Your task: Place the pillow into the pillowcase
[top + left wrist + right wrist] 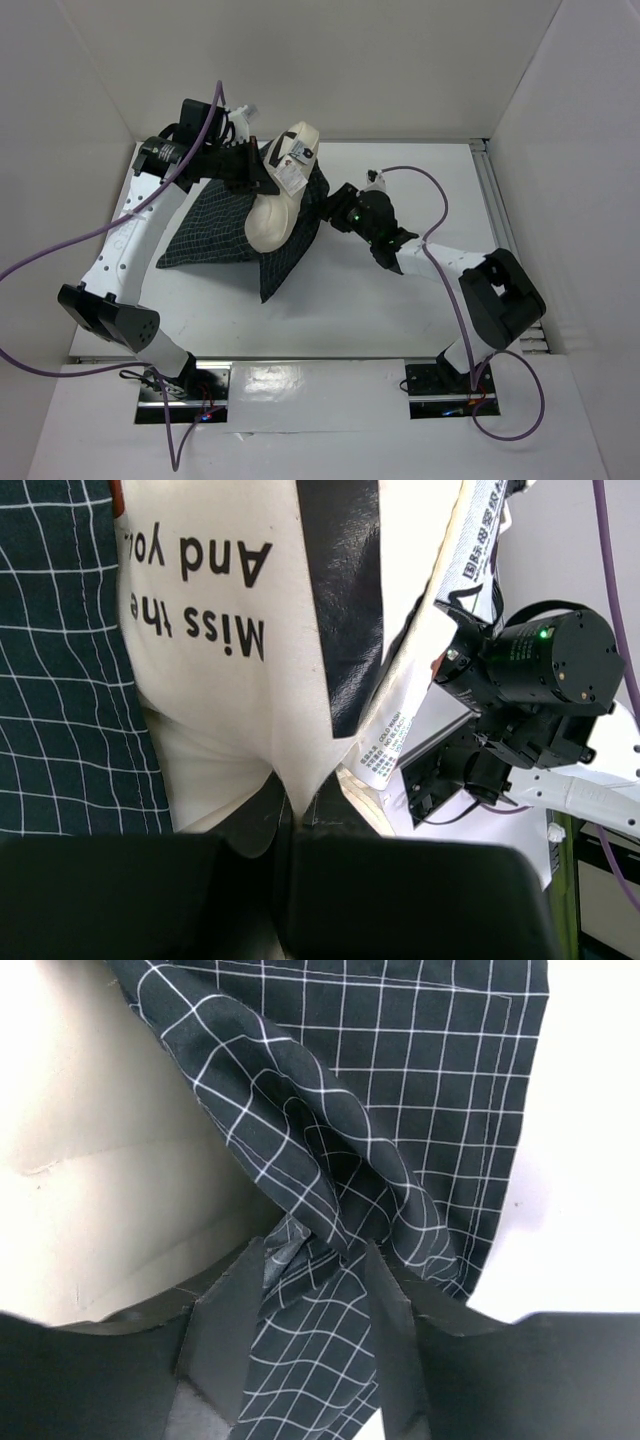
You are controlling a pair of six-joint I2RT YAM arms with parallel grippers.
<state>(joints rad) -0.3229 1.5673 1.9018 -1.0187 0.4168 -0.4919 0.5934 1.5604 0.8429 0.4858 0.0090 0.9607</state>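
From above, the pillowcase lies crumpled on the surface. The pillow stands bunched at its 1 o'clock corner, almost all of it bare. My left gripper meets the pillow at its 9 o'clock edge. My right gripper sits at its 3 o'clock, against the checked cloth. I judge the job barely begun: the pillow rests at the opening, and nearly its whole length has yet to go inside.

My left wrist view shows what the overhead cannot. My left fingers are pinched tight on a fold of the pillow's lower edge. The black lettering reads upside down, a small white tag hangs at 3 o'clock, and checked cloth fills 9 o'clock. My right arm shows beyond.

Only my right wrist view shows those jaws. They stand apart around a loose twist of pillowcase that runs between them. That gap looks too slack to clamp thin cloth. The pillow fills 9 to 10 o'clock, with bare surface at 3 o'clock.
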